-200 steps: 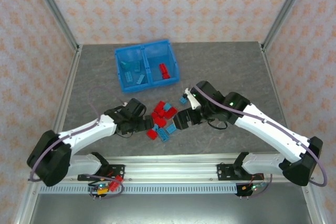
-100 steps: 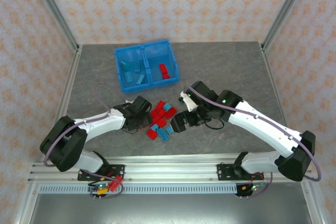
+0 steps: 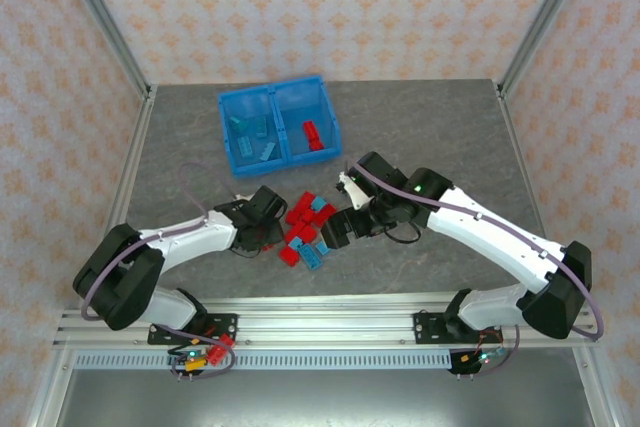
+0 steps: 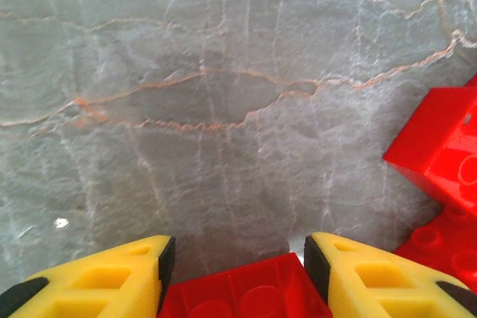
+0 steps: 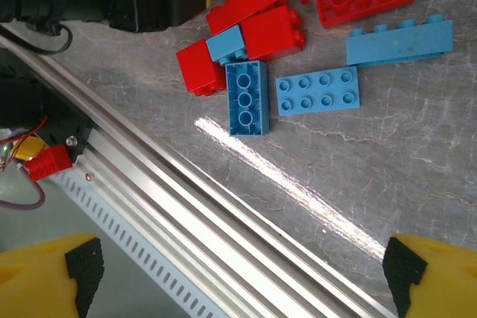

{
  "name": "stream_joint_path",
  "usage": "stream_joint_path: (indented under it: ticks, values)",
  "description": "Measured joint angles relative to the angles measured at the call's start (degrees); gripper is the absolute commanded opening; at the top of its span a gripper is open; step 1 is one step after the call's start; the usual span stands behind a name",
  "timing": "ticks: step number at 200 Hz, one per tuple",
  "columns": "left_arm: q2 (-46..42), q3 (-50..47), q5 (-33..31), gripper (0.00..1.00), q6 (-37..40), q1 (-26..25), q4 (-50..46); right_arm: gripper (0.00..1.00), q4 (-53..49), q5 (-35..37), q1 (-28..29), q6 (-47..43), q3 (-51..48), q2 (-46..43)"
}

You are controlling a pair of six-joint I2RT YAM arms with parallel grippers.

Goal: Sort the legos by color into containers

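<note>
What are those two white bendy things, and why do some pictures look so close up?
They are two robot arms bolted to a grey table. One camera looks down from above. The close-ups come from small cameras on each wrist. On the table lie a pile of red and blue legos and a blue bin with two boxes for sorting them. The left gripper pinches a red brick between its yellow fingers. The right gripper hangs open and empty beside the pile.

Red and light-blue legos (image 3: 300, 219), bright-blue bin (image 3: 270, 161), grey orange-veined table (image 3: 430, 117), yellow left end effector (image 4: 236, 260)
</note>
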Motion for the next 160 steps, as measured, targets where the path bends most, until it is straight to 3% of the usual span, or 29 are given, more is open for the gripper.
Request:
stream_joint_path:
  ticks: [31,66,92,132,160]
  values:
    - [-5.31,5.29,-2.32,0.41,1.38,0.02,-5.53,0.99,1.27,4.42,0.0,2.05,0.0,-1.22]
    - [-0.57,27.41,-8.33,0.42,8.7,2.08,-6.8,0.99,4.31,11.1,-1.07,5.86,-0.13,-6.27]
    - [12.68,47.25,-11.54,0.42,14.93,6.21,-5.29,1.0,5.18,16.02,-2.21,8.61,-0.85,-10.62]
    - [40.52,78.01,-13.92,0.44,21.97,10.56,-5.64,1.0,5.22,21.03,-2.43,12.07,-4.02,-15.85]
    - [54.77,90.58,-13.92,0.61,23.78,11.82,-8.85,1.0,4.33,22.97,-2.43,13.44,-5.22,-18.6]
